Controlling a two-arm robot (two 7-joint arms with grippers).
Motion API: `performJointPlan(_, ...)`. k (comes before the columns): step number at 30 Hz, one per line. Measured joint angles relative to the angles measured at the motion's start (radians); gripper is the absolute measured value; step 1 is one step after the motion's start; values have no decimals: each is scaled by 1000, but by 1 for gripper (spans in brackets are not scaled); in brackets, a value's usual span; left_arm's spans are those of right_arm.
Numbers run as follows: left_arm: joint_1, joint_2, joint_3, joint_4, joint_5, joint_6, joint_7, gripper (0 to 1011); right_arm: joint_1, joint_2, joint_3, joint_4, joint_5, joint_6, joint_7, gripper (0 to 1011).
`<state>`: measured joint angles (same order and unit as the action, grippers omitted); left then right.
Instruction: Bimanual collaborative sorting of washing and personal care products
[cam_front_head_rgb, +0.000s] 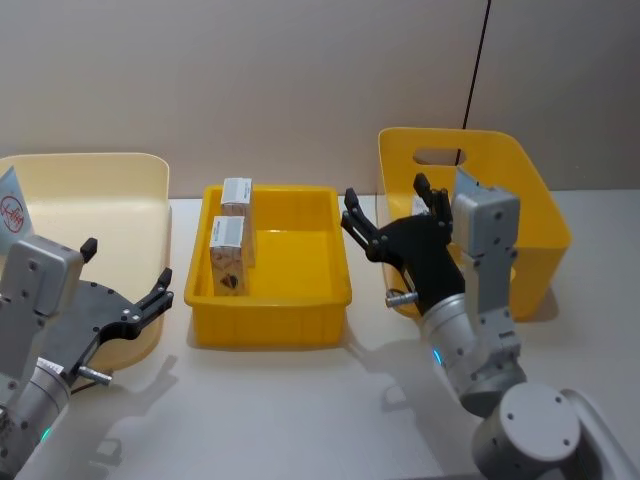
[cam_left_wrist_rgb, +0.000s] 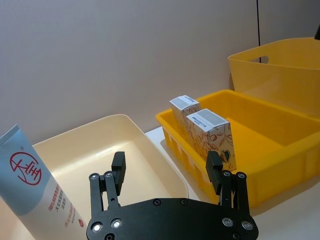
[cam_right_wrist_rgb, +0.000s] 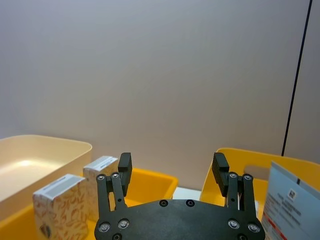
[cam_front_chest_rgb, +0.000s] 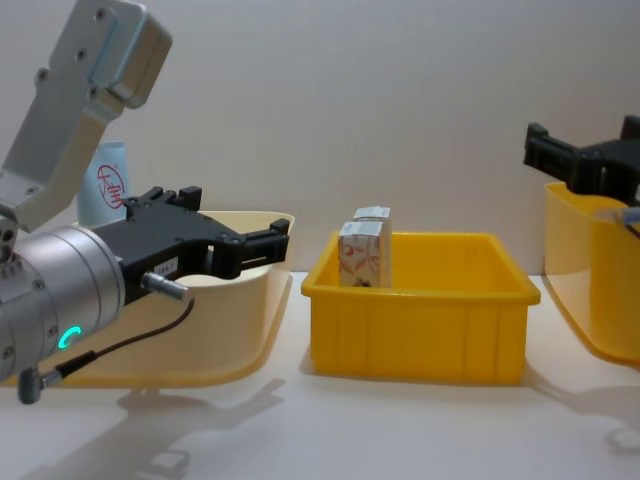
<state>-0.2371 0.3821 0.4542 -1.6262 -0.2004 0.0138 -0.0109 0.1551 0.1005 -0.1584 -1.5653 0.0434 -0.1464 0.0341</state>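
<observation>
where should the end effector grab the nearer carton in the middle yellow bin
Take the nearer carton by its upper half, coming straight down from above. It stands upright against the left wall of the shallow yellow bin, with the second carton right behind it, so probably its top and its left and right faces are reachable. The open left end effector is closer.
</observation>
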Motion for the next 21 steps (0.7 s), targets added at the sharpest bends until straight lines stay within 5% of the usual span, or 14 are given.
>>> performJointPlan(21,0,0,0,0,0,0,0,1003,-140,196,-57,-166,201,149,28,1001)
